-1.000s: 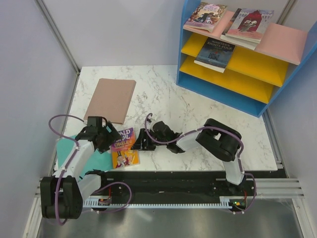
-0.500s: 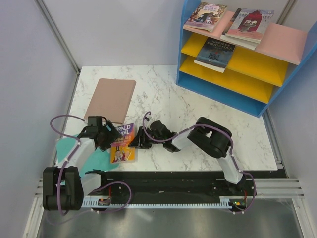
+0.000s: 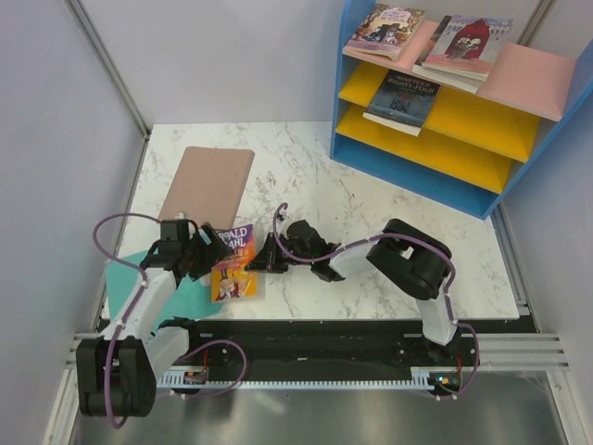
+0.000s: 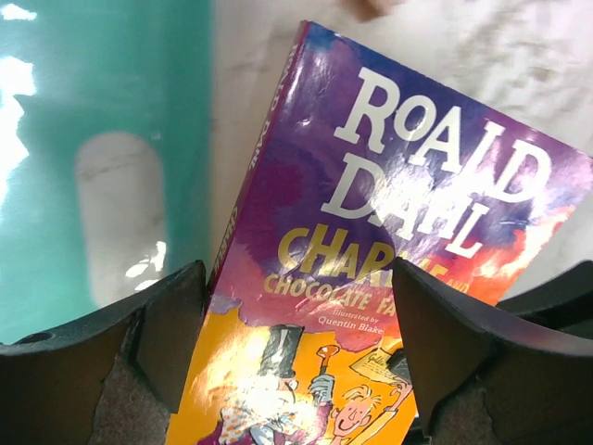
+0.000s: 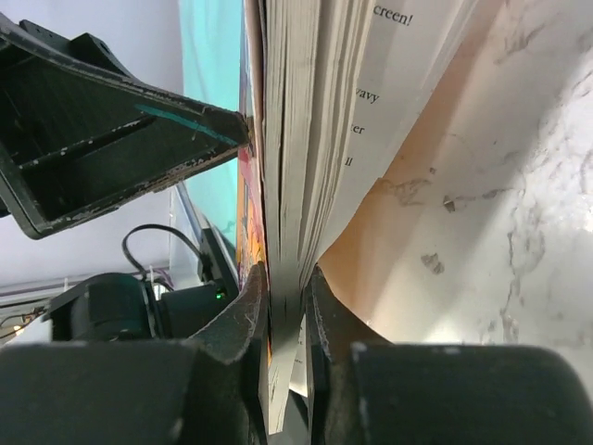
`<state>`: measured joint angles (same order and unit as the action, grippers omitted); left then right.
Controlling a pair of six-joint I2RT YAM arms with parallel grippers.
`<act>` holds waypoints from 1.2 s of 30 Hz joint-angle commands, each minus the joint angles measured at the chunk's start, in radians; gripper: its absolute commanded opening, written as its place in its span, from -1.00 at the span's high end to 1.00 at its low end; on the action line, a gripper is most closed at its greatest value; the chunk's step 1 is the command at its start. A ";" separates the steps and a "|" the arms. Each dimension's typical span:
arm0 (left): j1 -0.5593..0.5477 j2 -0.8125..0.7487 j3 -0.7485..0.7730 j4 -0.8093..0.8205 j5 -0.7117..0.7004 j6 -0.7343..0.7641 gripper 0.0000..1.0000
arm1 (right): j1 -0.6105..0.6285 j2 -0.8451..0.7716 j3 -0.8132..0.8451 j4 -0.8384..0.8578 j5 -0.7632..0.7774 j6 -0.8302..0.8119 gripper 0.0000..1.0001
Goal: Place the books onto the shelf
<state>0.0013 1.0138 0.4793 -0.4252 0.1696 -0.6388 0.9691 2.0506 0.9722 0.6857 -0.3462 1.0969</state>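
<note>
Now, starting at the lower left of the overhead view, the teal sheet [image 3: 125, 275] lies at the table's near corner. The left gripper [image 3: 192, 252] hangs over the left edge of the Roald Dahl book [image 3: 233, 269], its jaws wide apart as they were a second ago. The change is just right of the book. The right gripper [image 3: 260, 257] stood open beside the fore-edge then and has since closed in on it. The book, flat on the marble before, now looks slightly raised along its right side.

I judge this to be the pick-up of the last book on the table. Four others already rest on the shelf [image 3: 417, 173] at the upper right: three on the pink top board and Nineteen Eighty-Four [image 3: 402, 98] on the upper yellow one. The carry across the table is not yet begun.

The left wrist view shows what the overhead cannot. The cover title is readable, and the two fingers [image 4: 167, 320] stand either side over the cover, holding nothing.

The right wrist view alone settles the grip: its pads [image 5: 248, 311] are clamped on the page block, low in the frame. The outer leaves fan away to the right and seem to lie outside the pinch, so they may flop during the lift.
</note>
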 commanded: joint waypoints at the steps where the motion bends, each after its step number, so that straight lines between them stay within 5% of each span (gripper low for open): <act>1: -0.014 -0.101 0.061 0.034 0.087 0.063 -0.78 | -0.039 -0.167 -0.020 0.028 -0.034 -0.068 0.97; 8: -0.014 -0.141 0.067 0.193 0.215 0.108 -0.83 | -0.058 -0.319 -0.018 -0.057 -0.071 -0.123 0.99; 16: -0.014 -0.100 -0.018 0.520 0.448 -0.037 -0.68 | -0.069 -0.385 -0.032 0.021 -0.154 -0.086 0.99; 21: -0.014 -0.119 -0.054 0.658 0.510 -0.093 0.26 | -0.086 -0.434 -0.050 -0.008 -0.154 -0.106 0.98; 22: -0.014 -0.124 -0.056 0.669 0.525 -0.104 0.44 | -0.090 -0.440 -0.049 -0.041 -0.148 -0.115 0.93; 23: -0.014 -0.126 -0.053 0.689 0.534 -0.108 0.93 | -0.093 -0.452 -0.044 -0.063 -0.143 -0.136 0.89; 31: -0.014 -0.107 0.024 0.707 0.553 -0.147 0.96 | -0.118 -0.546 -0.102 -0.160 -0.048 -0.184 -0.01; 36: -0.012 -0.020 0.081 0.807 0.588 -0.205 0.96 | -0.153 -0.625 -0.207 -0.042 -0.020 -0.120 -0.32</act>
<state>-0.0071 0.9379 0.4995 0.2527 0.6952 -0.7742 0.8364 1.5074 0.8162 0.4805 -0.3901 0.9443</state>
